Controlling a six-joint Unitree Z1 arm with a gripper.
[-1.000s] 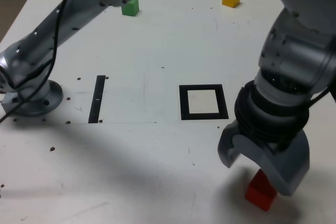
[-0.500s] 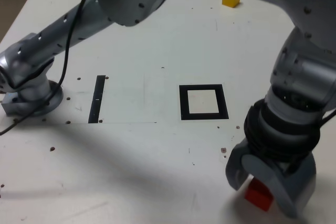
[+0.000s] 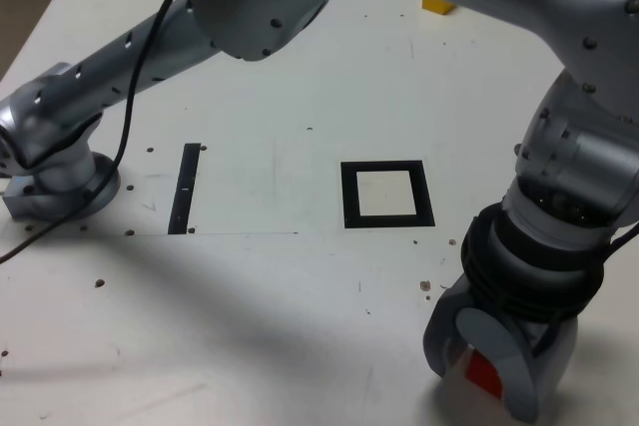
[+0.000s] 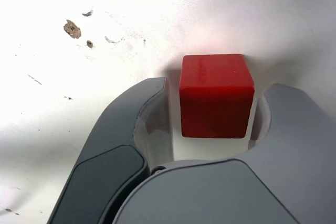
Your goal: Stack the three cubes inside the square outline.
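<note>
Fingers (image 4: 155, 111) partly open around red cube (image 4: 215, 98), seemingly not gripping, square outline (image 3: 350, 197) apart

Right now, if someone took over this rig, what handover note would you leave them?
Gripper: jaws around the red cube, one each side, slim gaps visible; not gripped.
Red cube: on the table, outside the outline, toward the exterior view's lower right.
Yellow cube: at the exterior view's top, partly behind the arm.
Green cube: not visible in either view.
Square outline: nothing inside it.
Done: gripper placed at the red cube; no stack in the outline.
Left: grip and place red, find green, stack all three.
</note>
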